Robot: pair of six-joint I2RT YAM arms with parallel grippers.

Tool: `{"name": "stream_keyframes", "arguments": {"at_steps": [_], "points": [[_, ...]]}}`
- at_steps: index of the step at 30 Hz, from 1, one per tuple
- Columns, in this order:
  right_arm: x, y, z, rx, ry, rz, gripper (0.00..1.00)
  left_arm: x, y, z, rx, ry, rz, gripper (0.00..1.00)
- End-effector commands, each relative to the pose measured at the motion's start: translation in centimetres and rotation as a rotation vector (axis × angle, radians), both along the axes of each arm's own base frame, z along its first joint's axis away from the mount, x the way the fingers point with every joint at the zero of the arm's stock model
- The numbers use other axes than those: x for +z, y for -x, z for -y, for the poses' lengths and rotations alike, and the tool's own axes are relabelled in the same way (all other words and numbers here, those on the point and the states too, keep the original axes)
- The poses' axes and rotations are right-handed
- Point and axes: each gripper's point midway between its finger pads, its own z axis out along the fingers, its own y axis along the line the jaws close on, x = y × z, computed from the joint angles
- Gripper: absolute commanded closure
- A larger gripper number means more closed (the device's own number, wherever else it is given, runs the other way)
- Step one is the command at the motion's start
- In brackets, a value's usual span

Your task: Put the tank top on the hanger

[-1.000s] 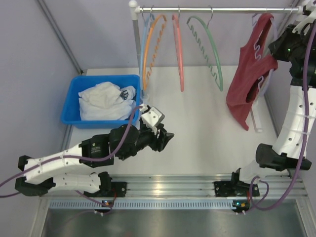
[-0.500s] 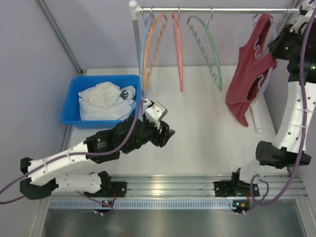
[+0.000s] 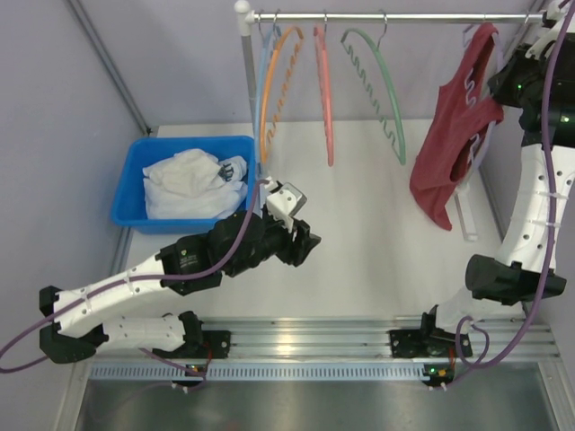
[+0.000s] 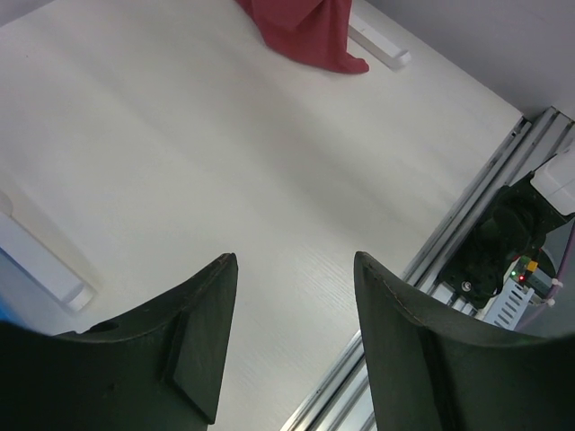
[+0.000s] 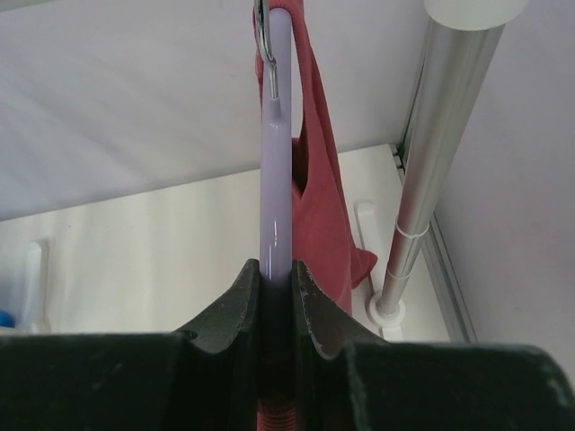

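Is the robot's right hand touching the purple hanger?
Touching. The right wrist view shows the lavender hanger pinched inside the right gripper, with its two fingers pressed against both sides and no gap.

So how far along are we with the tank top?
Looks done: the tank top hangs draped on the hanger up by the rail. In hand: the right gripper is shut on the hanger's bar; the left gripper is open and empty over the table. Left: confirm the top sits squarely and the hanger is hooked on the rail, neither clear here, then release.
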Motion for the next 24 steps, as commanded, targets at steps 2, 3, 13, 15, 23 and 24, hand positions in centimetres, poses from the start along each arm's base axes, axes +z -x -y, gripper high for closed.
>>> {"name": "stream_keyframes", "arguments": {"at_steps": [2,3,13,15,23,24], "points": [[3.0,0.2,0.9,-0.021,0.039,0.111,0.99,2.1,-0.2,0.3,0.006,0.074,0.010,0.40],[3.0,0.2,0.9,-0.022,0.038,0.113,0.98,2.2,-0.3,0.3,0.008,0.074,0.010,0.40],[4.1,1.4,0.7,-0.034,0.037,0.139,0.58,2.1,-0.3,0.4,0.006,0.077,0.005,0.40],[4.3,1.7,0.7,-0.038,0.041,0.143,0.49,2.1,-0.3,0.4,0.006,0.077,0.005,0.40],[6.8,5.3,0.0,-0.053,0.043,0.208,0.32,1.8,-0.3,0.1,0.014,0.070,0.001,0.40],[7.2,5.7,-0.2,-0.051,0.037,0.218,0.30,1.8,-0.3,0.1,0.014,0.071,0.002,0.40]]}}
